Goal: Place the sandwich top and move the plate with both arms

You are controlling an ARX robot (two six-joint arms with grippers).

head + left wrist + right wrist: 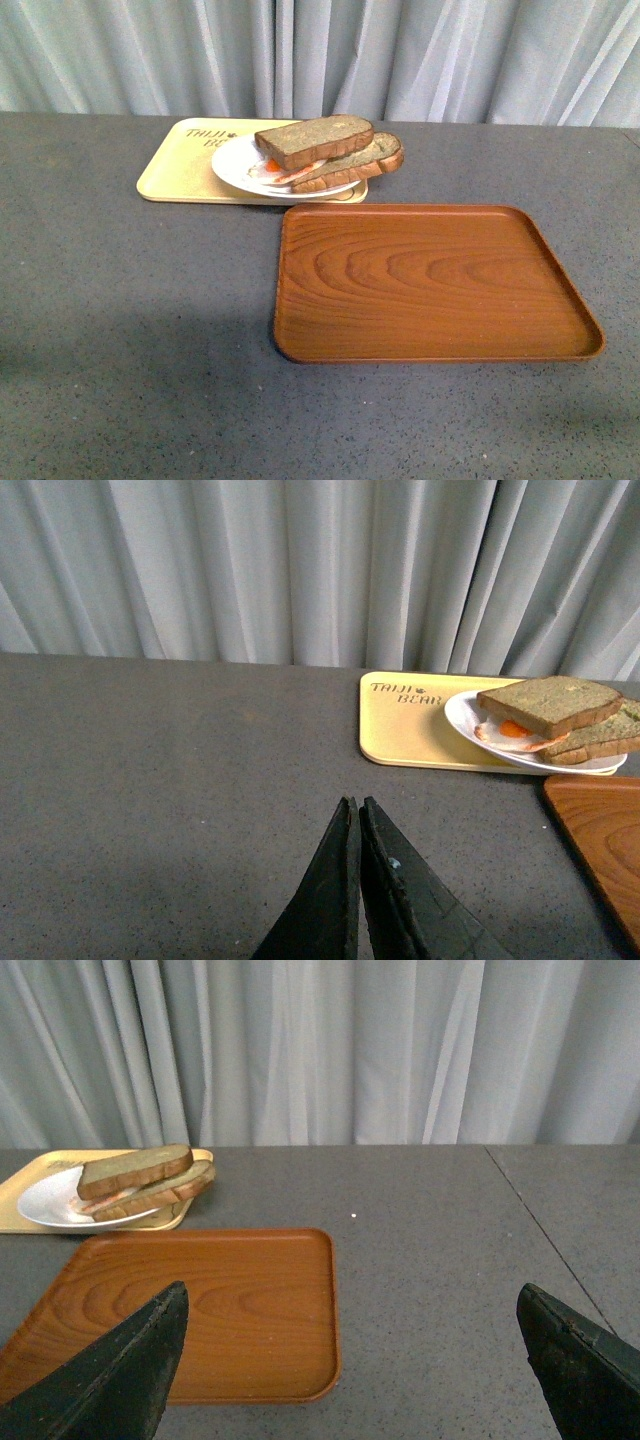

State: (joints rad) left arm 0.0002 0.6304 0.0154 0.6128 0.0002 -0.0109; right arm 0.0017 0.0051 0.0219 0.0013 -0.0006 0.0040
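Observation:
The sandwich top (314,139), a thick speckled brown slice, lies on the stacked sandwich on the white plate (232,163). Under it are an egg with an orange yolk and a lower bread slice (365,163). The plate sits on the pale yellow bear tray (180,160) at the back of the table. No arm shows in the front view. My left gripper (355,805) is shut and empty above bare table, well short of the sandwich top (548,702) and plate (462,717). My right gripper (350,1295) is open and empty, far from the sandwich top (135,1168) and plate (45,1200).
A brown wooden tray (432,282) lies empty in the middle of the grey table, just in front of the bear tray. It also shows in the left wrist view (600,825) and the right wrist view (190,1310). A pale curtain (320,50) hangs behind the table.

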